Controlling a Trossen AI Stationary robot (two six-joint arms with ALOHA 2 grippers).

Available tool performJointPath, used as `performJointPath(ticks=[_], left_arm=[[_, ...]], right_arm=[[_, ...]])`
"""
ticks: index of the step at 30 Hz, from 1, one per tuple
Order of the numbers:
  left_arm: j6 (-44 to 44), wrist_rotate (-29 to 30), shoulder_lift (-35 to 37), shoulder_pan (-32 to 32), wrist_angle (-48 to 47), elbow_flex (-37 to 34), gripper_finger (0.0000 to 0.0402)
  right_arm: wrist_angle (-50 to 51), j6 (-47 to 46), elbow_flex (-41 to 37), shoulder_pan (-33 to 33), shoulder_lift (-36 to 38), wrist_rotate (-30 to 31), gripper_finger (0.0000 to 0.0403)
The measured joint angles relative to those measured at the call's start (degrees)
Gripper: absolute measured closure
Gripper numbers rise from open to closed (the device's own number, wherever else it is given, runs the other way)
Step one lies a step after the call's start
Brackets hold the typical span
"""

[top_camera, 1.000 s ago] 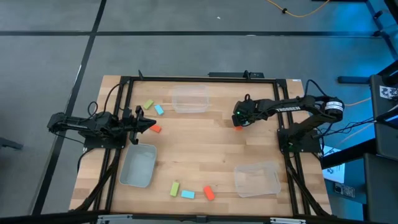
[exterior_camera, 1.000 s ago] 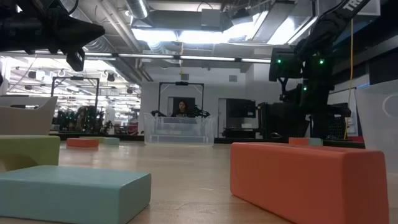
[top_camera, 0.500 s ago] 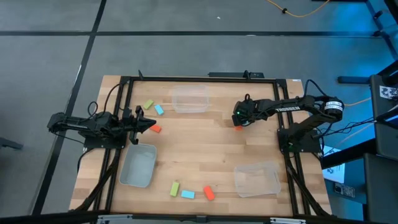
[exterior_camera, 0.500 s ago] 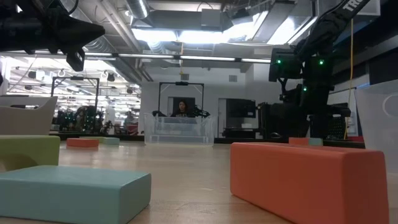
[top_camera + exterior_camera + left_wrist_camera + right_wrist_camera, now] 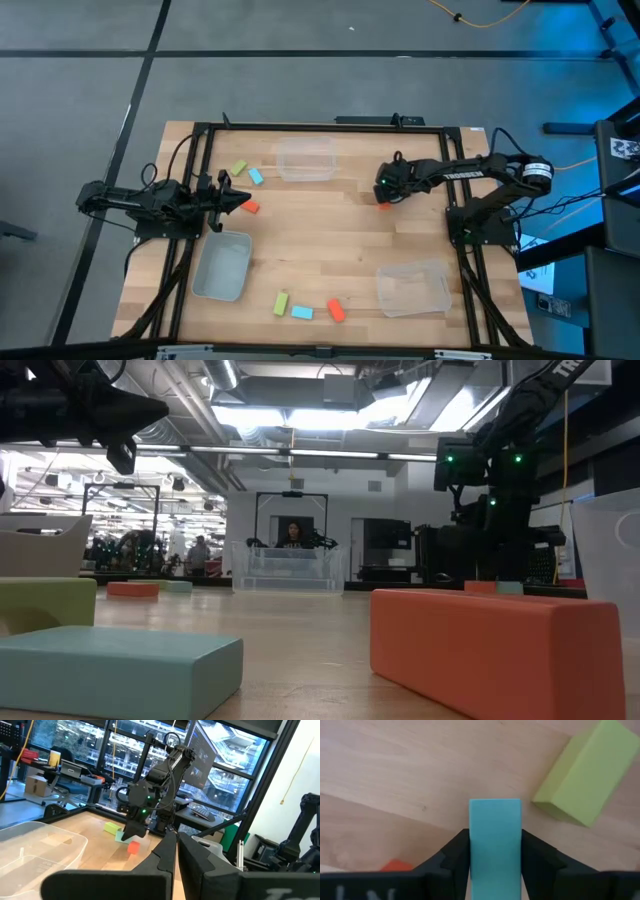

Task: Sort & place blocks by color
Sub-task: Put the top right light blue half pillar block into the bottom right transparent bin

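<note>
My right gripper [image 5: 495, 851] points steeply down at the table's far right and is shut on a light blue block [image 5: 495, 820]. A yellow-green block [image 5: 585, 780] and an orange-red block [image 5: 397, 865] lie flat on the wood beside it. In the high view only the orange-red one [image 5: 382, 204] shows under the right gripper [image 5: 383, 192]. My left gripper [image 5: 245, 203] hangs shut above the table's left side, over another orange-red block [image 5: 250, 207]. More blocks lie at the far left [image 5: 238, 168] and near the front edge [image 5: 301, 312]. My right gripper pinches the light blue block by its two long sides [image 5: 473, 845], one dark finger [image 5: 452, 855] on each. The fingers come from above, pointing steeply down. The block lies on the table between them, and its free end sticks out past the fingertips.
A clear bin [image 5: 306, 160] stands at the far middle, another clear bin [image 5: 413, 288] at the near right, and a pale bin [image 5: 222, 265] at the near left. The black frame [image 5: 200, 180] runs along the table's sides. Bare wood lies across the middle.
</note>
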State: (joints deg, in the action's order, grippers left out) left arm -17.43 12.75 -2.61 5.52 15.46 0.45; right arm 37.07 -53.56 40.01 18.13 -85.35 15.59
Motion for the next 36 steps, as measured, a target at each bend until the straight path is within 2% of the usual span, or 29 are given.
performJointPath(ticks=[6, 14, 18, 22, 28, 31, 36], left_arm=[[0.02, 0.00, 0.01, 0.00, 0.01, 0.01, 0.0390], [0.02, 0.00, 0.00, 0.00, 0.00, 0.02, 0.0390], [0.00, 0.00, 0.00, 0.02, 0.02, 0.00, 0.0390], [0.02, 0.00, 0.02, 0.00, 0.02, 0.00, 0.0390], [0.00, 0.00, 0.01, 0.01, 0.01, 0.00, 0.0390], [0.02, 0.00, 0.00, 0.02, 0.00, 0.02, 0.0390], [0.01, 0.00, 0.00, 0.02, 0.00, 0.02, 0.0390]], right_arm=[[3.63, 1.83, -0.07, -1.87, 3.78, 0.60, 0.0265], [4.55, 4.69, -0.07, -10.72, 16.80, 2.95, 0.0265], [-1.15, 4.96, -0.07, -16.49, 22.68, 6.94, 0.0265], [-16.64, 11.77, -0.07, -19.33, 25.36, 6.48, 0.0265], [-37.89, 22.80, -0.07, -19.77, 25.55, 1.51, 0.0265], [-46.01, 26.87, -0.07, -19.41, 25.54, -5.91, 0.0265], [-53.79, 26.89, -0.07, -19.08, 25.56, -18.05, 0.0265]])
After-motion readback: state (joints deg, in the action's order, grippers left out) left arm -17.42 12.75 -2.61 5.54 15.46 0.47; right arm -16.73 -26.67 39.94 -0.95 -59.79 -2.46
